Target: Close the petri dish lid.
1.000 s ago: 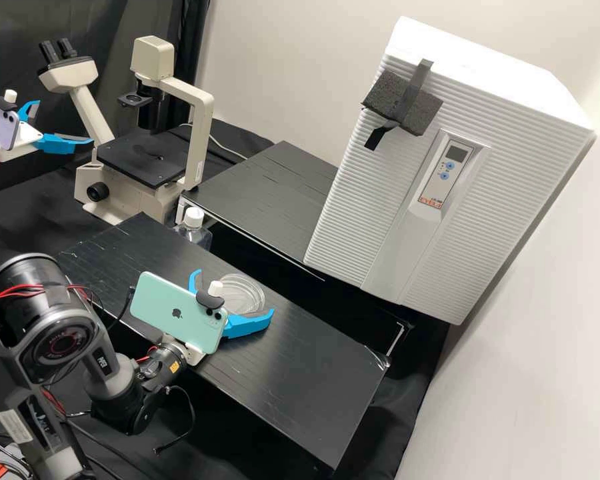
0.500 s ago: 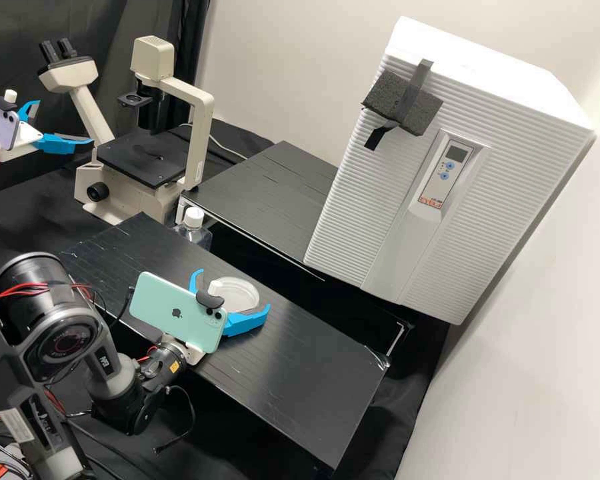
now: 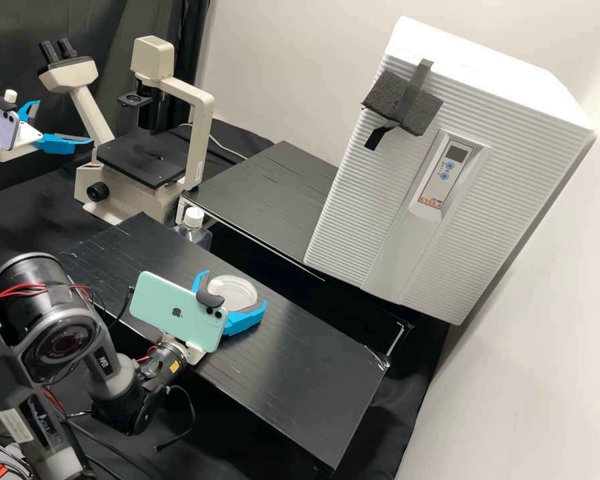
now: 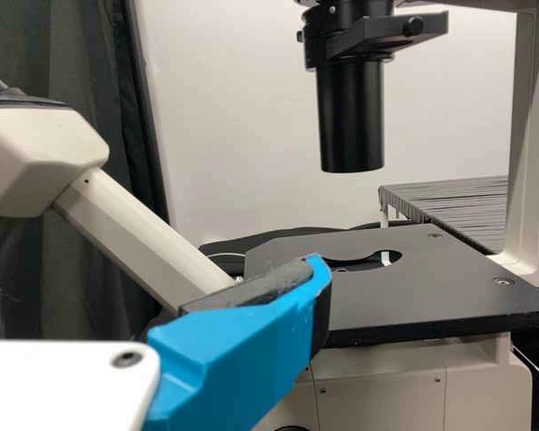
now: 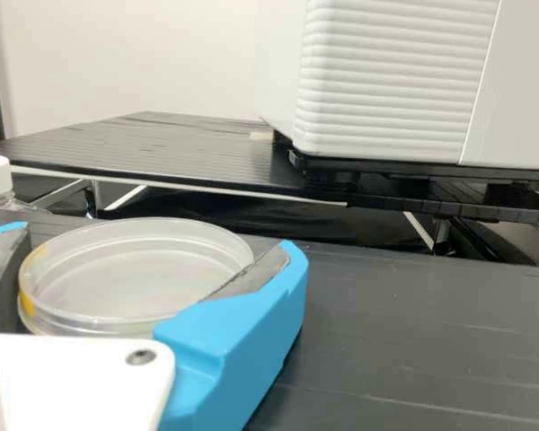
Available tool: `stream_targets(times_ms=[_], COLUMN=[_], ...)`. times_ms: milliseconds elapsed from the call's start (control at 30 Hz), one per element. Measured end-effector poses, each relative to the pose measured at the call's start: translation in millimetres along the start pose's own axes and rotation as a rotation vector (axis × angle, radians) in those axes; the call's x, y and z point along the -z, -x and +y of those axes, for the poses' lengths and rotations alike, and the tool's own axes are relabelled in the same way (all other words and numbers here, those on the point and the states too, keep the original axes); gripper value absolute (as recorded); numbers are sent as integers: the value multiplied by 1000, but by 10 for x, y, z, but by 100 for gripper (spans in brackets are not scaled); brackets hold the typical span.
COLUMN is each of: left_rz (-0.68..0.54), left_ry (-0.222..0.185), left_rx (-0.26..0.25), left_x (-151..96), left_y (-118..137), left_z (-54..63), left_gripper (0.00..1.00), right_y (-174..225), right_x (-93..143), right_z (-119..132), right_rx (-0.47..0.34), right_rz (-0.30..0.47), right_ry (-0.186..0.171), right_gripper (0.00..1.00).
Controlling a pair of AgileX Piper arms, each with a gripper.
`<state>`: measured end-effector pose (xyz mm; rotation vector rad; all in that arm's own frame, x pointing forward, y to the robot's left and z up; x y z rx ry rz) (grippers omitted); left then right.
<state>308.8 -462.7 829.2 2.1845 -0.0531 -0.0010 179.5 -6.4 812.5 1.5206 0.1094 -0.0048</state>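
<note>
In the high view, a gripper (image 3: 232, 303) on the nearer arm has one finger on each side of the round clear petri dish (image 3: 237, 291) on the black bench. The right wrist view shows my right gripper (image 5: 148, 256) with its dark pads against opposite sides of the petri dish (image 5: 130, 269). The clear lid (image 5: 144, 256) lies about level over the dish, with a yellow mark at one side; its full seating is hidden. My left gripper (image 3: 59, 127) is at the upper left of the high view, fingers apart and holding nothing. One blue finger (image 4: 251, 346) shows in the left wrist view.
A microscope (image 3: 143, 157) stands behind the bench's left part, with a white-capped bottle (image 3: 193, 223) beside it. Behind is another black shelf (image 3: 267, 193), and a large white incubator (image 3: 447, 160) stands at the back right. Bare bench top (image 3: 300, 373) lies right of the dish.
My right gripper's fingers have come closer together around the dish. The dish has shifted slightly left, and its clear rims look more lined up than before. The left arm has kept still.
</note>
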Motion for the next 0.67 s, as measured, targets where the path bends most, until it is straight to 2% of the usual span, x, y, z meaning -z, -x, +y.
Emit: stream_targets(times_ms=[133, 300, 367, 433, 600, 667], left_rz=[0, 0, 0, 0, 0, 0], left_ry=[0, 0, 0, 0, 0, 0], left_rx=[0, 0, 0, 0, 0, 0], left_x=[0, 0, 0, 0, 0, 0], left_y=[0, 0, 0, 0, 0, 0], left_z=[0, 0, 0, 0, 0, 0], left_gripper=[100, 100, 100, 100, 100, 100], right_y=[40, 116, 157, 193, 242, 246], right_x=[48, 151, 202, 236, 261, 248], right_z=[68, 142, 184, 223, 264, 272], right_rx=[-30, -45, -63, -80, -84, -89], right_rz=[22, 84, 112, 129, 148, 140], right_ry=[6, 20, 14, -4, -109, -127], right_gripper=[100, 100, 100, 100, 100, 100])
